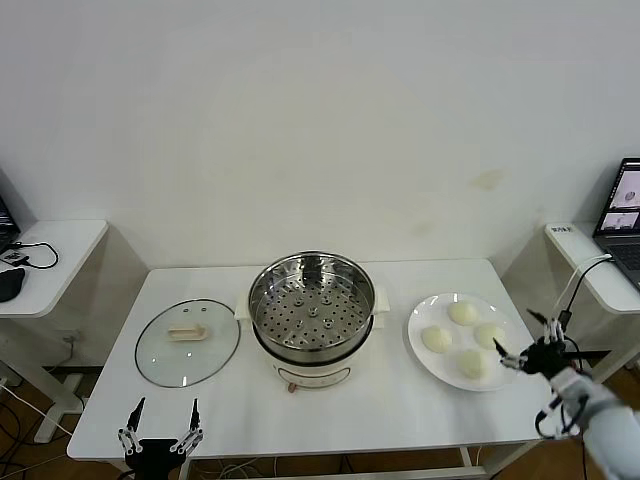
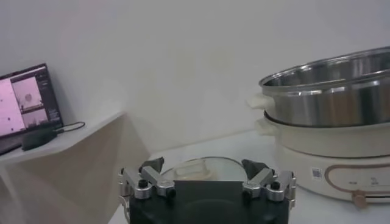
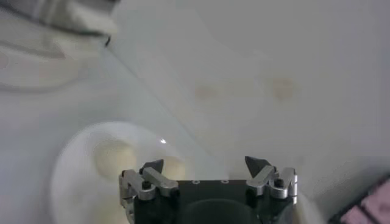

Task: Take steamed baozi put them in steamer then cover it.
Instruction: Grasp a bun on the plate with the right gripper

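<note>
Right gripper [image 1: 513, 345], fingers wide, nearing pale round baozi [image 1: 472, 364] on white plate [image 1: 422, 320]; hasty pinch risks squashing bun, nudging neighbours. Left gripper [image 1: 160, 423] parked, spread wide.

- The black left gripper [image 1: 160, 428] is held low at the near left, its metal-jointed fingers spread.
- The black right gripper [image 1: 520, 343] is extended from a white forearm, fingers parted.

A white plate [image 1: 425, 352] on a white table [image 1: 400, 405], laptop [image 1: 625, 215] at right
</note>
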Tool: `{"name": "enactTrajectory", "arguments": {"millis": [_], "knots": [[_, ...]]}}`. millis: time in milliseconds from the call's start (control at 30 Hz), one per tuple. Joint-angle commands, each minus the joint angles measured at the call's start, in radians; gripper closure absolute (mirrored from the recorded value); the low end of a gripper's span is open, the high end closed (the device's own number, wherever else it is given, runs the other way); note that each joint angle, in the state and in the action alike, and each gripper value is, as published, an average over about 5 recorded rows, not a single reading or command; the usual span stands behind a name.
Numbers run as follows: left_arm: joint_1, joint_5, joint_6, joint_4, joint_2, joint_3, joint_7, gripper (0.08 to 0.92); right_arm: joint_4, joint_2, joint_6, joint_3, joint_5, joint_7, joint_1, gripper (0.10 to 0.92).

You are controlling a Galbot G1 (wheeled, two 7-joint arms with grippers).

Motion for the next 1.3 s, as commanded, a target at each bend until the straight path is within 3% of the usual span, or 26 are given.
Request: {"name": "enactTrajectory", "arguments": {"millis": [33, 233, 467, 833, 1300], "knots": [[0.001, 0.027, -0.010, -0.004, 0.000, -0.004, -0.002, 0.177, -0.328, -0.215, -0.043, -0.560, -0.057, -0.299, 0.633, 0.203], [0.004, 0.032, -0.023, -0.009, -0.005, -0.025, -0.011, 0.177, -0.448, -0.191, -0.025, -0.915, -0.038, -0.509, 0.951, 0.202], [0.004, 0.033, -0.021, -0.009, -0.003, -0.034, -0.018, 0.177, -0.662, -0.067, 0.045, -1.155, -0.050, -0.599, 1.180, 0.202], [0.007, 0.030, -0.022, -0.017, -0.001, -0.049, -0.018, 0.177, -0.898, 0.130, 0.131, -1.179, -0.122, -0.647, 1.227, 0.202], [0.003, 0.029, -0.025, -0.015, -0.002, -0.063, -0.015, 0.177, -1.030, 0.252, 0.158, -1.121, -0.165, -0.596, 1.185, 0.203]]}}
